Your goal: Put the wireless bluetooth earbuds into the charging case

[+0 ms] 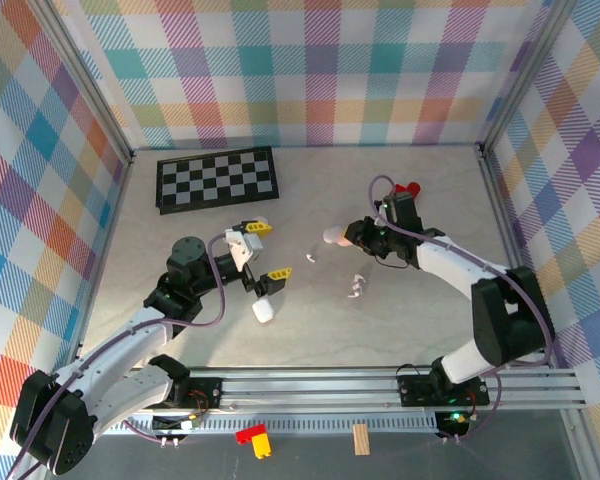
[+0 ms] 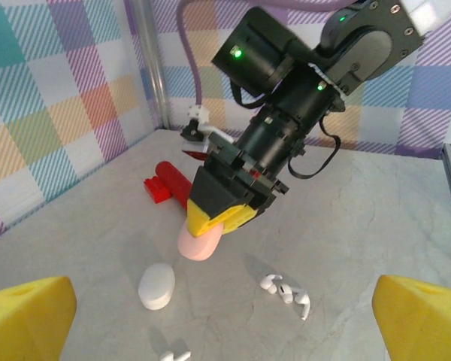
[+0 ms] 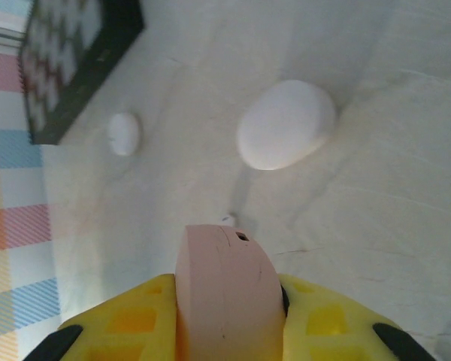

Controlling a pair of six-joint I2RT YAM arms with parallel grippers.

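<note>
Progress: none evident. Earbuds (image 2: 286, 293) lie loose on the tabletop (image 1: 410, 330) near the right tool (image 2: 216, 214), outside any case.
Pink charging case (image 3: 222, 289): clenched in right tool, lid shut, contents unseen.
White case (image 2: 157, 286): on tabletop, shut.
Left tool (image 1: 268, 252): released, empty.
Remaining: open case, insert earbuds.

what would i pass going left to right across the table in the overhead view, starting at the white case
white case → lone earbud → pink case → cluster of earbuds → red block. The checkerboard is left out, since it overlaps the white case sideways.
</note>
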